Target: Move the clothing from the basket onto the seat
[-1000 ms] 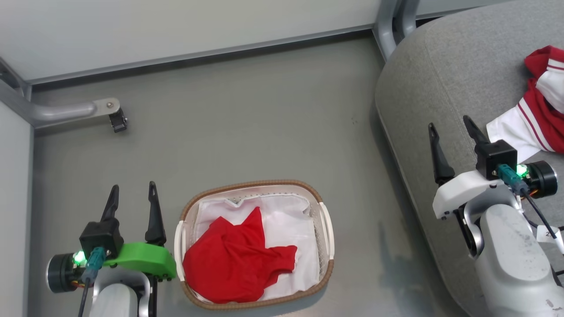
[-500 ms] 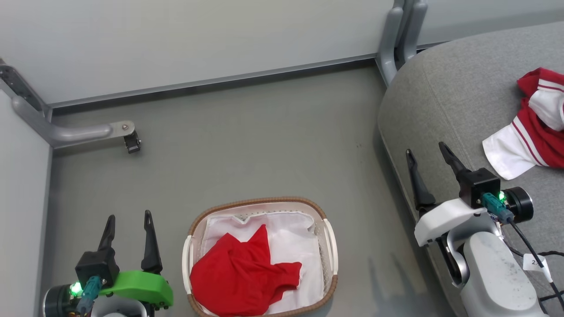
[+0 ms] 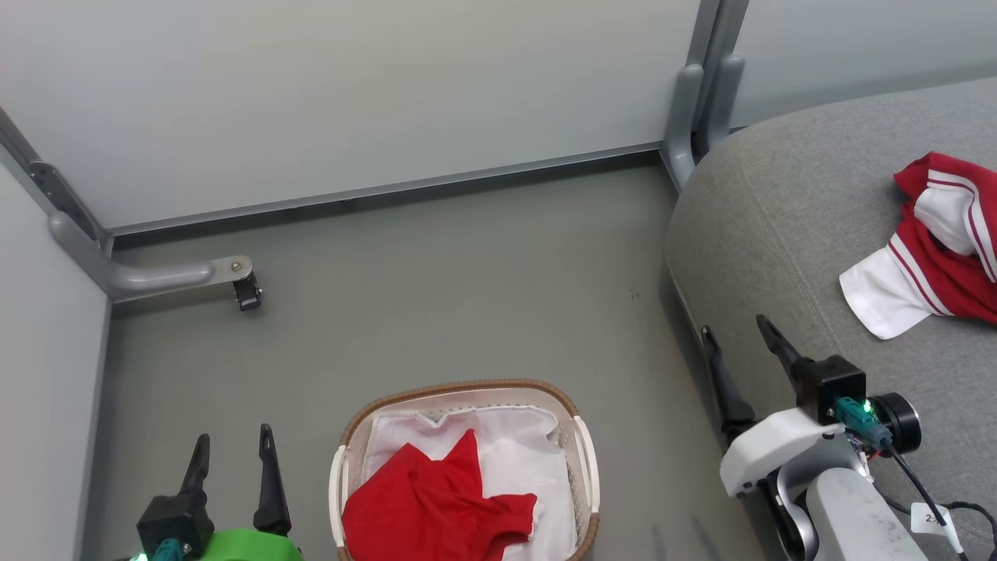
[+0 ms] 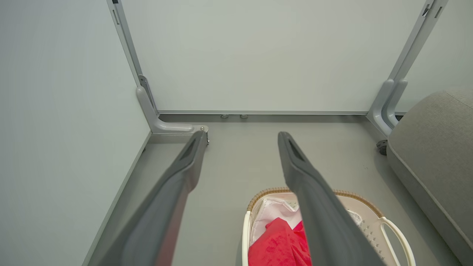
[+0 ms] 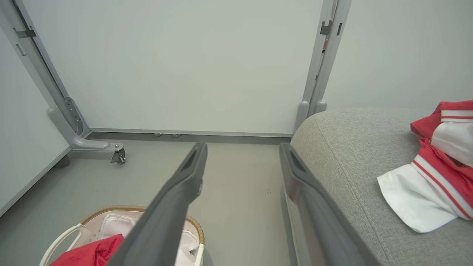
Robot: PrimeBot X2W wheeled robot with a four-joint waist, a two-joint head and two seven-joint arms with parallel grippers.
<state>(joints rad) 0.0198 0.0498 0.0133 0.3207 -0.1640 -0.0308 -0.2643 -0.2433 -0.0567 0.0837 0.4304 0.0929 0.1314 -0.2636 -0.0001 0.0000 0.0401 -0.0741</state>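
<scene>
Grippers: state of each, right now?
Left gripper: open, holding nothing.
Right gripper: open, holding nothing.

You have bright, even, soft light with only faint shadows on the floor (image 3: pixel 467 273). Your wrist views splay the wall posts (image 5: pixel 327 55) outward at the edges.

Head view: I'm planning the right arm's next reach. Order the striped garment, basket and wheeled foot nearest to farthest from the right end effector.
1. Striped garment, on the seat right of the right end effector.
2. Basket, on the floor, lower left.
3. Wheeled foot, far left by the wall.
</scene>
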